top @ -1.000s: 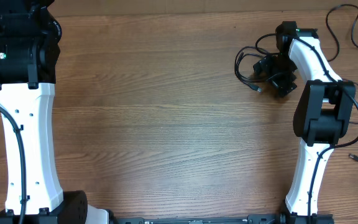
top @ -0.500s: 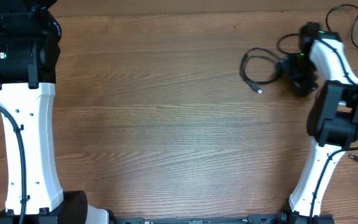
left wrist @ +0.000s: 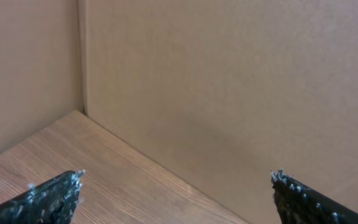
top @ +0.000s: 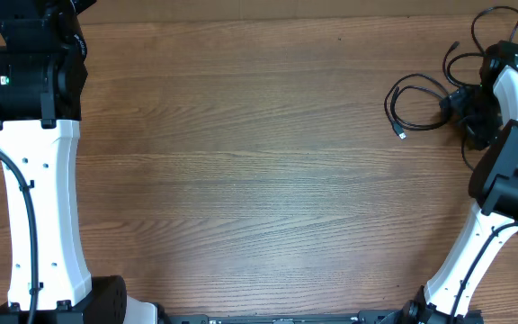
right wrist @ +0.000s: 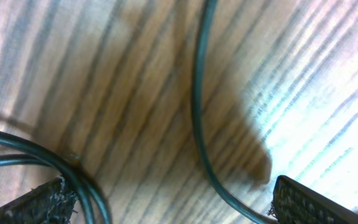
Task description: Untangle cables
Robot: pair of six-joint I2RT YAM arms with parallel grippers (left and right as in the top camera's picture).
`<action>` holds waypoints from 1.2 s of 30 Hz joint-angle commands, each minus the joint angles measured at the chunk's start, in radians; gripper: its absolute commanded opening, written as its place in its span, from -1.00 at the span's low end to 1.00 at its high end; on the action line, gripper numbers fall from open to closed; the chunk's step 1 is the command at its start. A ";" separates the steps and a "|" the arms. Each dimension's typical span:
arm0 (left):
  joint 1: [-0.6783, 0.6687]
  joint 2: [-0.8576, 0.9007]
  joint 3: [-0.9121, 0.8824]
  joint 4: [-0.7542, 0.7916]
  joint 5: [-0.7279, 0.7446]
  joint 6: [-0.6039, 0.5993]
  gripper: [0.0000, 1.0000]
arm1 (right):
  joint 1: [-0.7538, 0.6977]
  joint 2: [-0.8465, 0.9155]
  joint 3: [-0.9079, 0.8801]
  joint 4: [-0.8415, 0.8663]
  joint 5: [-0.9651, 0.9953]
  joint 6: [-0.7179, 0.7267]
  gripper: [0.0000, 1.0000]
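Observation:
A loop of thin black cable with a small plug end lies at the far right of the wooden table. More strands curl at the back right corner. My right gripper sits low over the bundle's right side. In the right wrist view its jaws are wide apart, with one cable strand running between them and two more by the left finger. My left gripper is open and empty, facing a cardboard wall; the overhead view does not show it.
The left arm stands along the table's left side. A cardboard wall rises behind the table's far left corner. The right arm runs along the right edge. Bare wood fills the middle.
My right gripper has moved right and slightly to the front, toward the table's right edge. The cable loop has slid right with it and spread out.

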 commanded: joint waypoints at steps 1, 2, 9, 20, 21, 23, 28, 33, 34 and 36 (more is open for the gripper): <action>0.004 0.006 0.006 0.002 0.020 0.018 0.99 | 0.031 0.073 -0.001 0.003 -0.036 -0.034 1.00; 0.004 0.006 0.006 0.002 0.020 0.018 0.99 | 0.043 0.072 0.034 -0.011 -0.080 -0.055 1.00; 0.004 0.006 0.006 0.020 0.021 0.018 0.99 | 0.144 0.063 0.605 -0.159 -0.138 -0.243 1.00; 0.004 0.006 0.006 0.020 0.020 0.019 0.99 | 0.112 -0.280 1.134 -0.513 -0.109 -0.525 1.00; 0.004 0.006 0.006 0.020 0.021 0.019 0.99 | 0.094 -0.316 1.132 -0.514 -0.169 -0.574 1.00; 0.004 0.006 0.006 0.019 0.020 0.019 0.99 | 0.068 -0.372 1.127 -0.514 -0.191 -0.572 1.00; 0.004 0.006 0.006 0.006 0.031 0.018 0.99 | 0.065 -0.544 1.020 -0.514 -0.124 -0.579 1.00; 0.004 0.006 0.006 0.006 0.090 0.018 0.99 | 0.065 -0.728 0.747 -0.514 -0.058 -0.579 1.00; 0.004 0.006 0.006 0.006 0.104 0.018 0.99 | 0.065 -0.782 0.652 -0.514 -0.054 -0.578 1.00; 0.004 0.006 0.006 0.006 0.117 0.018 0.99 | 0.065 -0.859 0.502 -0.513 -0.051 -0.574 1.00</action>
